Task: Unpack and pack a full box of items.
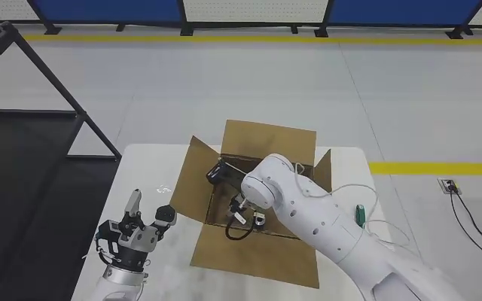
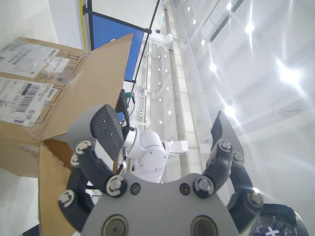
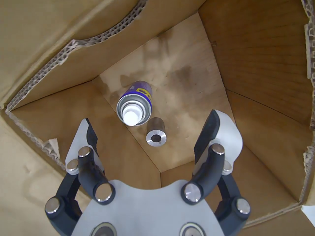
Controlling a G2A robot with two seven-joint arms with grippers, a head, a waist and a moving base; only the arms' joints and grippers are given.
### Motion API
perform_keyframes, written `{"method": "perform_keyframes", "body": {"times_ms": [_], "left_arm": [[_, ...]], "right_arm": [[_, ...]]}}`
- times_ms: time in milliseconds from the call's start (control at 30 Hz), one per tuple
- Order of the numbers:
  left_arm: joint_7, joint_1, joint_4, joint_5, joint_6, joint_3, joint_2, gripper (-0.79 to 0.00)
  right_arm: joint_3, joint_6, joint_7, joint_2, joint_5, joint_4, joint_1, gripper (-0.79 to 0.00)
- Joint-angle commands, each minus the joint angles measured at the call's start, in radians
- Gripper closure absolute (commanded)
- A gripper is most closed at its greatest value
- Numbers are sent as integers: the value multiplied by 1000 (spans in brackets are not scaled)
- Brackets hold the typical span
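An open cardboard box (image 1: 256,252) stands in the middle of the white table, flaps spread. My right arm goes down into it. Inside, my right gripper (image 3: 150,121) hangs open above the box floor, nothing between its fingers. Just beyond its fingertips a blue spray can (image 3: 134,106) stands upright beside a short metal cylinder (image 3: 155,133), which also shows beside the arm from above (image 1: 258,218). My left gripper (image 1: 149,209) is off the box's left side near the table's front-left corner, pointing upward and open (image 2: 162,114), holding nothing. The labelled box wall (image 2: 37,79) is beside it.
A small green object (image 1: 360,214) lies on the table (image 1: 151,162) to the right of the box, next to a white cable. A black metal frame (image 1: 53,128) stands off the table's left side. The box's front flap lies flat toward the near edge.
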Motion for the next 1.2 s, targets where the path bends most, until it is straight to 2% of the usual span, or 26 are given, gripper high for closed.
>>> {"method": "perform_keyframes", "body": {"times_ms": [0, 100, 267, 333, 400, 633, 800, 1000, 1167], "left_arm": [[0, 0, 0, 0, 0, 0, 0, -785], [0, 0, 0, 0, 0, 0, 0, -785], [0, 0, 0, 0, 0, 0, 0, -785], [0, 0, 0, 0, 0, 0, 0, -785], [0, 0, 0, 0, 0, 0, 0, -785], [0, 0, 0, 0, 0, 0, 0, -785], [0, 0, 0, 0, 0, 0, 0, -785], [0, 0, 0, 0, 0, 0, 0, -785], [0, 0, 0, 0, 0, 0, 0, -785]], "right_arm": [[-9, -3, -11, -12, 11, 29, 3, -785], [-21, -6, -23, -29, 21, 73, 8, -785], [-31, -18, -39, -53, 41, 129, 12, -733], [-31, -18, -48, -60, 47, 145, 9, -517], [-30, -19, -55, -65, 49, 156, 8, -379], [-22, -21, -58, -77, 49, 179, 4, -225], [-10, -17, -60, -80, 40, 169, 1, 0], [27, 30, -45, -61, -23, 76, -4, 0], [106, 104, 20, -13, -129, -118, -44, 0]]}}
